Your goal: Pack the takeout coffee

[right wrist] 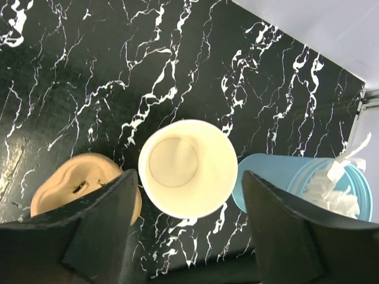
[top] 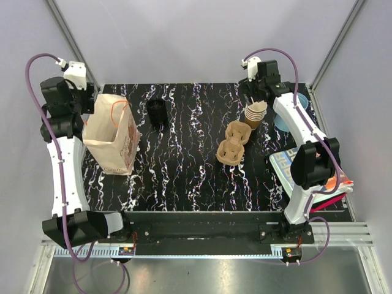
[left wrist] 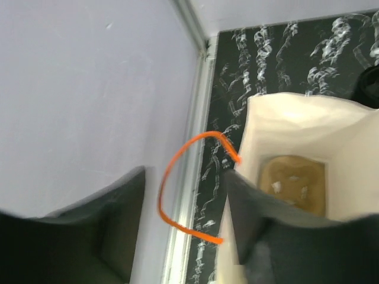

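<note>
1. A tan cup tray (left wrist: 293, 183) is seen inside the paper bag (top: 111, 138).
2. The left gripper (left wrist: 185, 171) is held open and empty at the bag's edge.
3. The top cup (right wrist: 177, 160), with no lid, is not packed; it is framed by the open, empty right gripper (right wrist: 189, 173).

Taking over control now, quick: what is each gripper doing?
Left gripper: open, holding nothing, at the paper bag rim.
Right gripper: open, fingers either side of the stack of paper cups, no grip visible.

Top camera overlooks the table (top: 184, 177); wrist cameras view it closely from above.
</note>
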Motion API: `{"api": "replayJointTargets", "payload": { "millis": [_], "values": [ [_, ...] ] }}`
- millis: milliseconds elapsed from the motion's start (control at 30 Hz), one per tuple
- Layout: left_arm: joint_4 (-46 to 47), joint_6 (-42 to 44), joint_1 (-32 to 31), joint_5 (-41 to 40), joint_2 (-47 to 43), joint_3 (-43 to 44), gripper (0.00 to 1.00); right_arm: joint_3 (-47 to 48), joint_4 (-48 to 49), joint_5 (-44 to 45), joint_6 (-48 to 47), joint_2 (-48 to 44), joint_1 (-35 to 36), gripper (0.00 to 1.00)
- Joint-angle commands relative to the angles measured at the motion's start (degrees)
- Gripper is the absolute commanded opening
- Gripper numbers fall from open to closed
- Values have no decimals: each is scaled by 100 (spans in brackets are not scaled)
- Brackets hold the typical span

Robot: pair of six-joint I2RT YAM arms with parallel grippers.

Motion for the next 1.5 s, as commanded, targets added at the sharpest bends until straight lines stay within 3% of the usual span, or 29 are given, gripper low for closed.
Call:
{"api": "replayJointTargets", "payload": {
  "millis": [0,133,300,367,400,467,567,767,967,1100,1233,1467],
  "values": [
    [316,-142,20,658,-433,35,73,459,-84,-187,87,197,-22,69],
    [201,-186,3,1072,-688,9,97,521,-137,-407,183,312,-22,61],
    [52,-177,-391,1529,-1206,9,99,363,-313,-828,262,84,-13,63],
    [-36,-81,-743,1521,-1399,-18,99,127,-322,-847,254,-179,-13,71],
    [-45,-45,-1240,1408,-1565,-26,99,38,-348,-821,236,-285,-13,76],
    [-350,-27,-1657,1459,-1576,104,99,-233,-331,-777,219,-671,-13,87],
    [-528,-81,-2368,1566,-1357,404,99,-585,-348,-715,323,-1303,-5,95],
    [-467,148,-4590,249,-742,369,99,-1438,-813,-925,386,-2683,-13,98],
    [-283,386,-5989,-587,363,421,99,-2668,-1541,-1153,-457,-3958,-13,97],
    [-239,26,-6044,-492,885,624,99,-3117,-2123,-1918,-941,-4215,-13,96],
    [86,-27,-5966,-536,613,317,99,-3381,-2343,-2059,-1187,-3846,-13,94],
    [140,-186,-4790,-176,-520,-263,99,-3373,-1887,-1849,-1372,-2398,-5,92]
  ]
}}
